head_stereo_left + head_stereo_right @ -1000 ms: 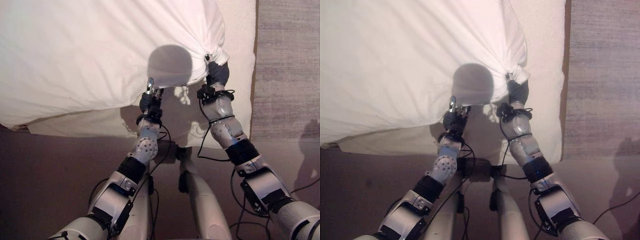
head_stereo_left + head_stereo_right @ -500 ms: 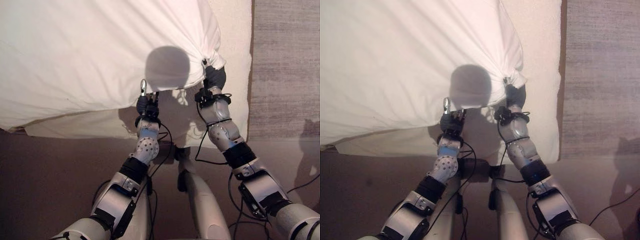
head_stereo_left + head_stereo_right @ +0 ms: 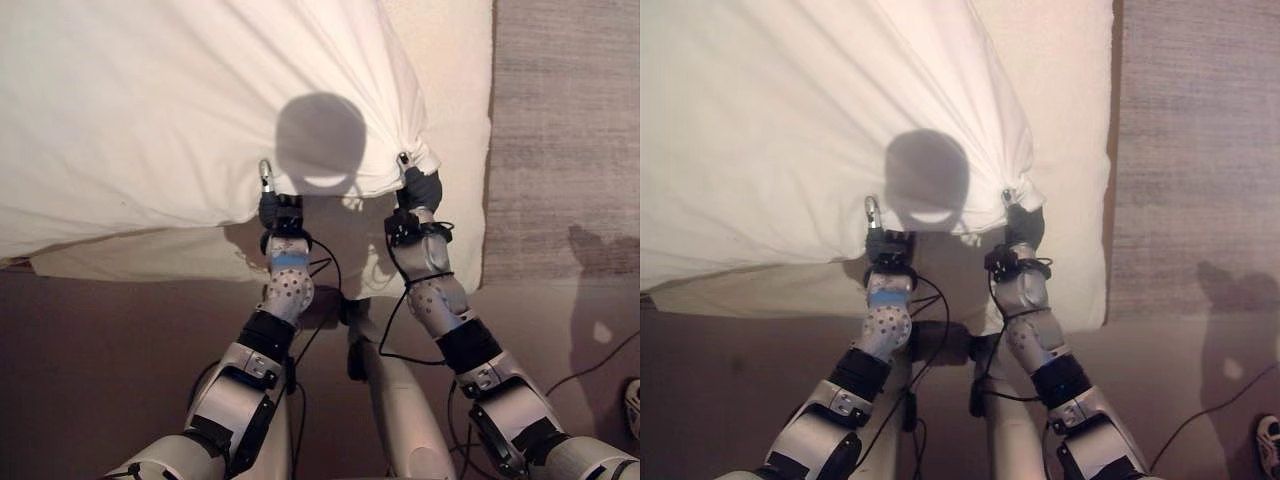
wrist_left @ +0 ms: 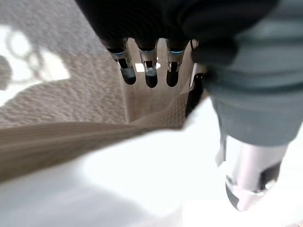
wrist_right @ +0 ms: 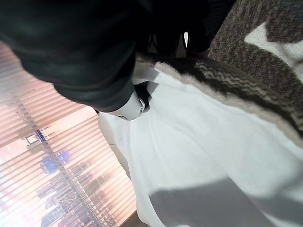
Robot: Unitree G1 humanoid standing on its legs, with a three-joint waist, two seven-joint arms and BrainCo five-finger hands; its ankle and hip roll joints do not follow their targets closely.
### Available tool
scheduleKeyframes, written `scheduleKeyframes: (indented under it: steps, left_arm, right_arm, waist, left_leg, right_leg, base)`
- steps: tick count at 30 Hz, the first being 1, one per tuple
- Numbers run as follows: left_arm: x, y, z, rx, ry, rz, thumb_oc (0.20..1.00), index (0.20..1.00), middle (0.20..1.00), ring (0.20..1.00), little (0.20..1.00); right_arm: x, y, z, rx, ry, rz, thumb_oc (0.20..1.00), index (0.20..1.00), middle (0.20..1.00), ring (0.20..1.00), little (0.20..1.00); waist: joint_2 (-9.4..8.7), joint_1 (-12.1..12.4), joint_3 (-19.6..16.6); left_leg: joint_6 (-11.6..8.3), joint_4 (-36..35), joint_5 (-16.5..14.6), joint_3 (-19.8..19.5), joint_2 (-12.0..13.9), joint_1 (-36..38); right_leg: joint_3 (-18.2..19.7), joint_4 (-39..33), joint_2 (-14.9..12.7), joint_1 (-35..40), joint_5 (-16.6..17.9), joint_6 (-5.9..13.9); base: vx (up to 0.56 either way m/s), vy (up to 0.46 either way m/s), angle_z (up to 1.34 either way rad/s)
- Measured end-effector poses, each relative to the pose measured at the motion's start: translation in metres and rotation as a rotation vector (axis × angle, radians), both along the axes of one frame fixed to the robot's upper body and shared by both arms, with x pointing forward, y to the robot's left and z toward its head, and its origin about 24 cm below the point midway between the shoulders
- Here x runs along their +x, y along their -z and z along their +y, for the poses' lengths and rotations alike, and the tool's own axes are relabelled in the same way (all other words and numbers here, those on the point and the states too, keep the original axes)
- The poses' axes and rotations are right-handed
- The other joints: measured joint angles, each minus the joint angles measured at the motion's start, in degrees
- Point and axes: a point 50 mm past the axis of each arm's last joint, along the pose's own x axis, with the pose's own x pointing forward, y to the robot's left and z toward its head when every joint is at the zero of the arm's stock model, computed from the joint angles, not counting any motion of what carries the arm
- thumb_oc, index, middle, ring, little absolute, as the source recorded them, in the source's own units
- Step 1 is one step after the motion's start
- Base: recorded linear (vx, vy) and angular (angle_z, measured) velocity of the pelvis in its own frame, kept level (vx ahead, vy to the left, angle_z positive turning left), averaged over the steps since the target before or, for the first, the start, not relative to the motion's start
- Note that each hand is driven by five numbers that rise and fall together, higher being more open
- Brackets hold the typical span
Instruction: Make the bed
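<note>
A white duvet (image 3: 150,100) covers most of the bed, its near edge hanging just short of the bed's foot. My left hand (image 3: 279,212) is open at that edge near the middle. In the left wrist view its fingers (image 4: 150,75) are spread and hold no cloth. My right hand (image 3: 419,188) holds the duvet's right corner, where the cloth bunches into folds. In the right wrist view the thumb (image 5: 130,106) lies on the white duvet (image 5: 199,156).
A cream sheet (image 3: 455,120) shows on the mattress along the right side and the near edge. To the right of the bed lies a grey woven rug (image 3: 560,130). Brown floor (image 3: 100,350) runs in front, with a light shoe (image 3: 632,405) at the far lower right.
My right hand has drawn the duvet's edge toward the foot of the bed, the right corner further than the left. The camera has also shifted a little.
</note>
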Motion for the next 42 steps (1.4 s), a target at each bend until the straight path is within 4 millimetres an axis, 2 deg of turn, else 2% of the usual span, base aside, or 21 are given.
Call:
scheduleKeyframes:
  steps: [6,7,8,9,20,24,25,26,27,31,36,42]
  left_arm:
    - [0.004,-0.012,0.012,0.016,-0.037,-0.029,1.0,1.0,1.0,1.0,1.0]
    - [0.005,-0.014,0.015,0.014,-0.05,-0.03,0.558,0.558,0.558,0.558,0.558]
    - [0.007,-0.013,0.019,0.019,-0.064,-0.022,0.247,0.247,0.247,0.247,0.247]
    - [0.007,-0.012,0.022,0.027,-0.071,-0.017,0.2,0.2,0.2,0.2,0.2]
    - [0.002,0.005,0.046,0.145,-0.156,0.017,0.2,0.2,0.2,0.2,0.2]
    - [0.0,0.01,0.049,0.165,-0.175,0.02,0.2,0.2,0.2,0.2,0.2]
    - [0.0,0.011,0.049,0.163,-0.176,0.02,0.398,0.398,0.398,0.398,0.398]
    - [-0.001,0.012,0.049,0.16,-0.176,0.022,0.529,0.529,0.529,0.529,0.529]
    - [-0.001,0.013,0.048,0.154,-0.174,0.025,1.0,1.0,1.0,1.0,1.0]
    - [-0.005,0.025,0.055,0.148,-0.193,0.063,1.0,1.0,1.0,1.0,1.0]
    - [-0.003,0.035,0.087,0.153,-0.283,0.129,1.0,1.0,1.0,1.0,1.0]
    - [0.0,0.026,0.104,0.221,-0.302,0.119,1.0,1.0,1.0,1.0,1.0]
  right_arm:
    - [0.001,0.004,0.0,-0.003,0.001,0.014,0.2,0.2,0.2,0.2,0.2]
    - [0.001,0.005,0.0,-0.003,0.001,0.018,0.2,0.2,0.2,0.2,0.2]
    - [0.001,0.006,0.0,-0.005,0.0,0.02,0.2,0.2,0.2,0.2,0.2]
    - [0.001,0.006,0.0,-0.005,-0.004,0.02,0.2,0.2,0.2,0.2,0.2]
    - [0.005,0.021,0.012,0.001,-0.053,0.065,0.2,0.2,0.2,0.2,0.2]
    - [0.007,0.03,0.013,-0.008,-0.053,0.101,0.2,0.2,0.2,0.2,0.2]
    - [0.008,0.032,0.014,-0.009,-0.052,0.108,0.2,0.2,0.2,0.2,0.2]
    - [0.008,0.033,0.013,-0.009,-0.05,0.114,0.2,0.2,0.2,0.2,0.2]
    - [0.008,0.038,0.012,-0.006,-0.046,0.131,0.2,0.2,0.2,0.2,0.2]
    - [0.01,0.046,0.013,0.022,-0.047,0.172,0.2,0.2,0.2,0.2,0.2]
    - [0.01,0.046,0.014,0.032,-0.052,0.177,0.2,0.2,0.2,0.2,0.2]
    - [0.008,0.052,0.013,0.034,-0.064,0.183,0.2,0.2,0.2,0.2,0.2]
  waist:
    - [0.0,-0.1,0.0]
    - [0.0,-0.1,0.0]
    - [-0.01,-0.1,0.0]
    - [-0.02,-0.1,0.0]
    - [-0.46,0.2,0.0]
    - [-0.48,0.7,0.0]
    - [-0.48,0.8,0.0]
    - [-0.49,1.4,0.0]
    - [-0.5,1.9,-0.1]
    - [-0.51,2.1,-0.1]
    - [-0.51,2.6,-0.1]
    - [-0.5,3.0,-0.1]
  left_leg:
    - [0.25,0.0,-0.2,0.1,-0.2,0.0]
    - [0.26,0.0,-0.2,0.1,-0.2,0.0]
    - [0.26,-0.1,-0.2,0.0,-0.2,0.0]
    - [0.25,-0.1,-0.2,0.0,-0.1,0.0]
    - [0.08,0.0,-0.3,0.7,0.1,1.3]
    - [-0.01,0.4,-0.4,-0.1,0.0,3.0]
    - [-0.16,0.5,-0.5,-0.3,0.0,3.1]
    - [-0.23,0.5,-0.5,-0.6,0.0,3.3]
    - [-0.54,0.6,-0.6,-0.9,0.2,3.6]
    - [-1.18,1.6,-1.1,-2.4,0.4,3.8]
    - [-1.43,2.2,-1.3,-2.5,0.7,3.9]
    - [-1.48,2.2,-1.3,-2.9,0.7,3.9]
  right_leg:
    - [0.8,0.0,-0.2,0.0,-0.2,0.15]
    - [0.8,0.0,-0.2,0.0,-0.2,0.17]
    - [0.8,0.0,-0.1,0.0,-0.2,0.19]
    - [0.8,-0.1,-0.1,0.0,-0.2,0.19]
    - [1.0,0.0,0.1,1.1,-0.2,0.21]
    - [0.5,4.4,-0.4,1.3,-2.6,0.62]
    - [0.3,4.9,-0.5,1.3,-3.1,0.55]
    - [0.1,5.6,-0.5,1.3,-3.4,0.5]
    - [-0.3,6.4,-0.5,1.5,-4.0,0.21]
    - [-1.8,8.2,-0.7,2.1,-5.5,-0.45]
    - [-2.0,8.4,-0.4,2.2,-5.6,-0.45]
    - [-2.4,8.3,-0.5,2.5,-5.6,-0.45]
  base:
    - [0.0,0.001,-0.01]
    - [0.0,0.0,0.0]
    - [0.0,0.0,0.0]
    - [0.0,0.0,0.0]
    - [-0.01,-0.003,-0.01]
    - [-0.03,-0.065,0.09]
    - [-0.03,-0.043,0.16]
    - [-0.03,-0.061,0.16]
    - [-0.02,-0.056,0.2]
    - [-0.02,-0.035,0.18]
    - [0.0,0.007,0.0]
    - [0.0,0.017,0.02]
